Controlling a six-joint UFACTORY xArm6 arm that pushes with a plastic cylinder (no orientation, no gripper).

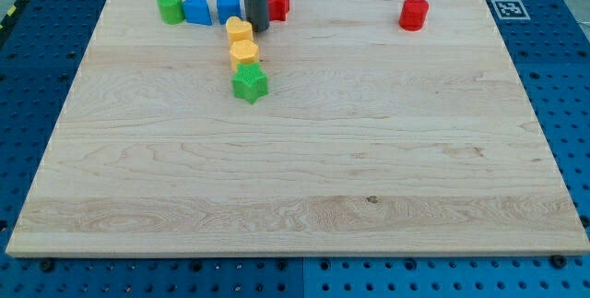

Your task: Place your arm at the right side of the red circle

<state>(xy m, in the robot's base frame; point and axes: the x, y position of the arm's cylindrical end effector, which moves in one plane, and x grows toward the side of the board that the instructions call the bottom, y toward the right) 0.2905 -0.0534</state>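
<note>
My tip sits in the block cluster at the view's top left, well apart from the red circle.

The wooden tabletop is bare between the cluster and the red circle, which stands alone near the view's top right. There are no fingers on this rod to open or close, and it holds nothing; my tip rests just beside the yellow heart, with the red block behind the rod and the blue square near. I judge the risks as dragging those neighbours on leaving, or clipping the circle if I cut straight across instead of rounding to its right.
</note>
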